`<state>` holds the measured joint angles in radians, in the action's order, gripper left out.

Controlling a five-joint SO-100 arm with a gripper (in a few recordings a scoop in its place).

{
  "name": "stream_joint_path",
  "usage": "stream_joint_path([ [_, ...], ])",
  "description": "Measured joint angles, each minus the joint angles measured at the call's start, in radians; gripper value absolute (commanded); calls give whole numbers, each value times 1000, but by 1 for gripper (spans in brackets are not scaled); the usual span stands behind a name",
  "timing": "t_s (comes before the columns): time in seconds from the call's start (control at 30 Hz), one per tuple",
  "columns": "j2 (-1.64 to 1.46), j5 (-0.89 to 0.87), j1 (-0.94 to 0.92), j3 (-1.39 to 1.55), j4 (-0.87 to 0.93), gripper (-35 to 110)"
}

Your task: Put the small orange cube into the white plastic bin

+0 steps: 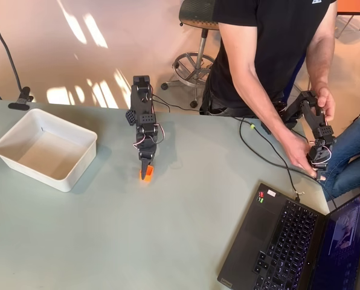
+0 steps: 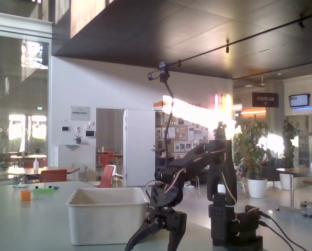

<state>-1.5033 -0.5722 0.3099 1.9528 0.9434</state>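
We are in a large public hall, something like a campus or office atrium with a café. In the fixed view we see tall glass walls (image 2: pixel 20 104), café tables (image 2: pixel 38 170) with red chairs (image 2: pixel 108 175), potted plants (image 2: pixel 253 149), a hanging sign (image 2: pixel 265 99) and a wall screen (image 2: pixel 299 100) far right.

From my seat the worktop (image 1: pixel 107 241) reads as a smooth, matt pale grey-green sheet with soft light patches. The white plastic bin (image 1: pixel 45 148), off to the left of the fingers (image 1: pixel 145 172) in the overhead view, looks like smooth, faintly glossy moulded plastic. The small orange cube (image 1: pixel 148 177) right at the fingers is bright, plain plastic. The fingers look matt black plastic.
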Motion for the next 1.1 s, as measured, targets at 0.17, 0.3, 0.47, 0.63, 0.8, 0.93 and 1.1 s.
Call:
stream_joint_path([
  [0.17,51,-6,0,-2,0,64],
  [0.3,61,-6,0,-2,0,64],
  [0.47,61,-6,0,-2,3,58],
  [0.63,61,-6,-2,-2,-5,45],
  [0.8,61,-6,-5,-2,8,38],
  [0.93,61,-6,-5,-2,9,36],
  [1.1,61,-6,-5,-2,9,36],
])
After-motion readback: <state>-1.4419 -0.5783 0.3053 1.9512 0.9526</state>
